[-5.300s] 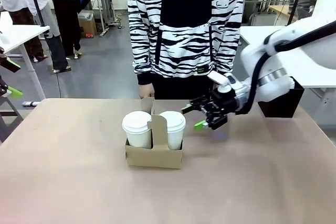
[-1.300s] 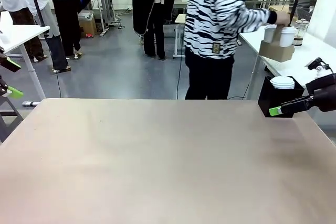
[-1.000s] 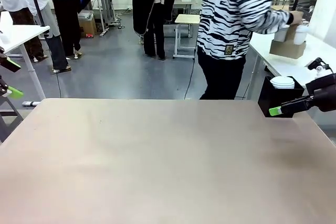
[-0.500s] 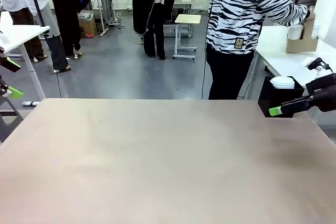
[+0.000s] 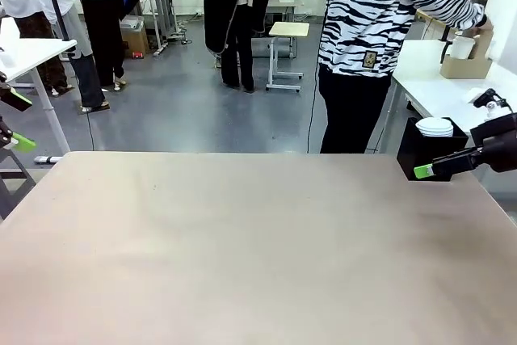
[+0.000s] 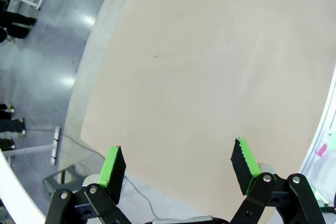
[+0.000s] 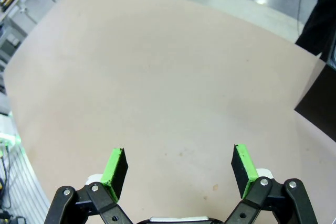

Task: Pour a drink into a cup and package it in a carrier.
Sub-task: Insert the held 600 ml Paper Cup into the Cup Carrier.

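The brown cardboard carrier point(image 5: 464, 66) stands on a white side table at the far right, off my table. A white lidded cup point(image 5: 462, 46) sits in it, and the hand of a person in a striped top rests on it. The drink in its carafe is out of view. My right gripper point(image 5: 422, 170) hangs at the table's right edge and is open point(image 7: 178, 170) over bare tabletop. At the left edge my left gripper point(image 5: 18, 121) is open too point(image 6: 178, 166), nothing between its fingers.
A black box point(image 5: 420, 151) holding a stack of white lids point(image 5: 435, 125) stands at the table's far right corner, right behind my right gripper. The tan tabletop point(image 5: 242, 240) stretches between both arms. Other people stand far back on the left.
The carrier with two cups has left my table. The person carried it to the right and set it on the side table. My right gripper drew back to the right edge.
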